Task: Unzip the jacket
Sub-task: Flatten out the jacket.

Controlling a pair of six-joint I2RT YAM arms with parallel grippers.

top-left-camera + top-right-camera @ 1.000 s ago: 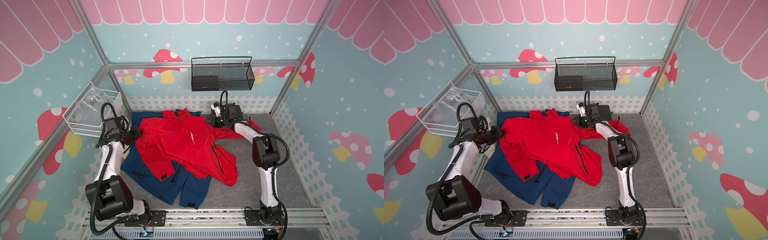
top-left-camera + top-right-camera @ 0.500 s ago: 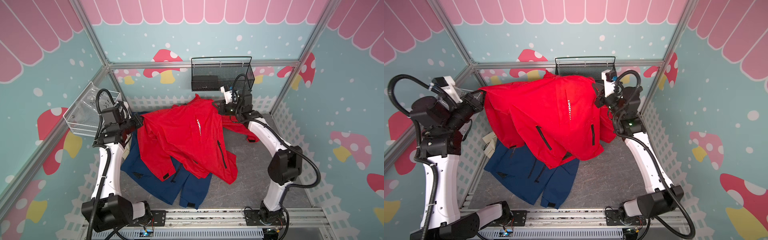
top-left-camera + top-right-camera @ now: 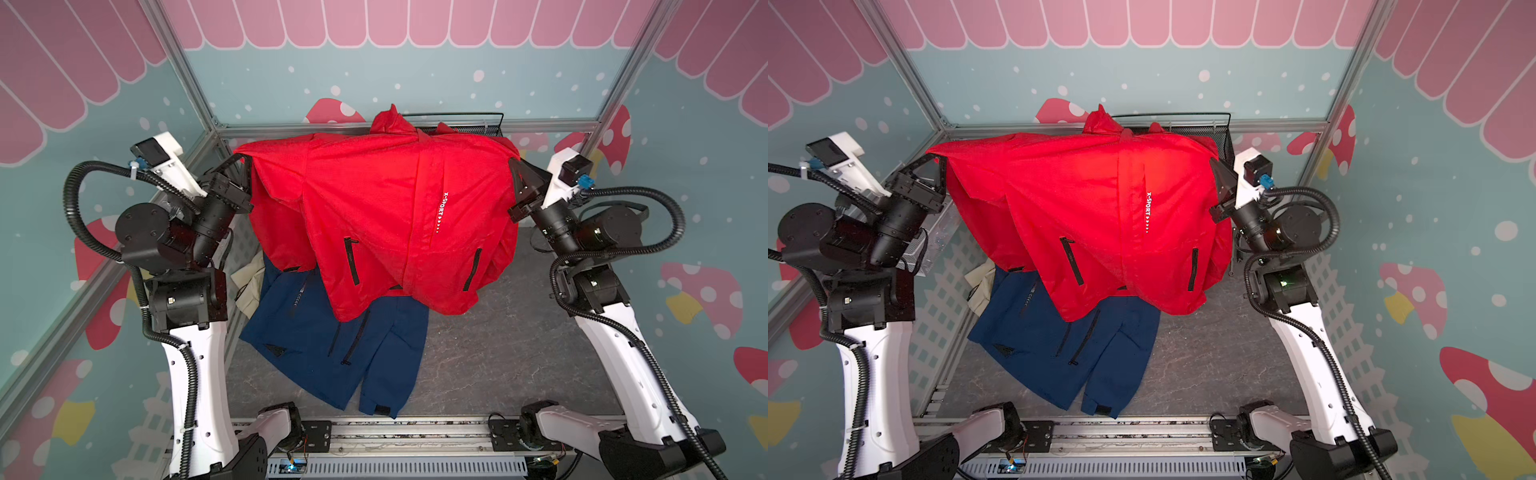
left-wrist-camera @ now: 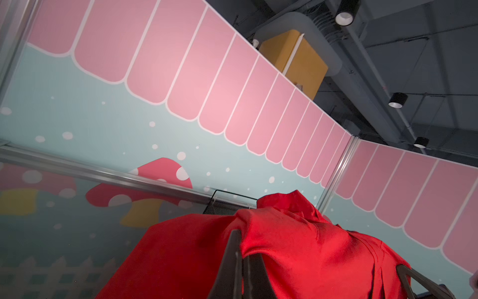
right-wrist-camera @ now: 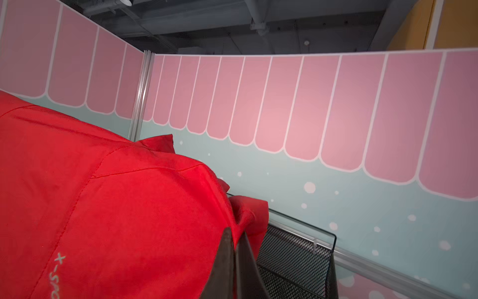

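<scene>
Left gripper [image 3: 244, 161] is clamping one shoulder end of the red jacket [image 3: 374, 208], jaws pinched down on fabric. The right gripper [image 3: 513, 165] is doing the same at the opposite end, so the garment is hanging spread in the air between them, above the back half of the grey surface [image 3: 498, 353]. The front zip is looking closed along its run; the pull is not locatable. Risk: both pinches are sitting on thin, slick cloth near its edge, so a tug or wider spread could be pulling one end free and dropping the jacket in a heap. With both grippers occupied, neither is free for the pull. Below, a navy jacket [image 3: 332, 353] is lying toward the front-left of the surface, and the red hem is overlapping it in both top views; a lowered jacket could be tangling with it. Farther back, the red collar is sitting close to the wire basket [image 5: 294, 261] on the back wall, so a snag is possible. Readable: white X-SPORT lettering [image 3: 445, 202] running down the chest, with small arrowheads after it.
</scene>
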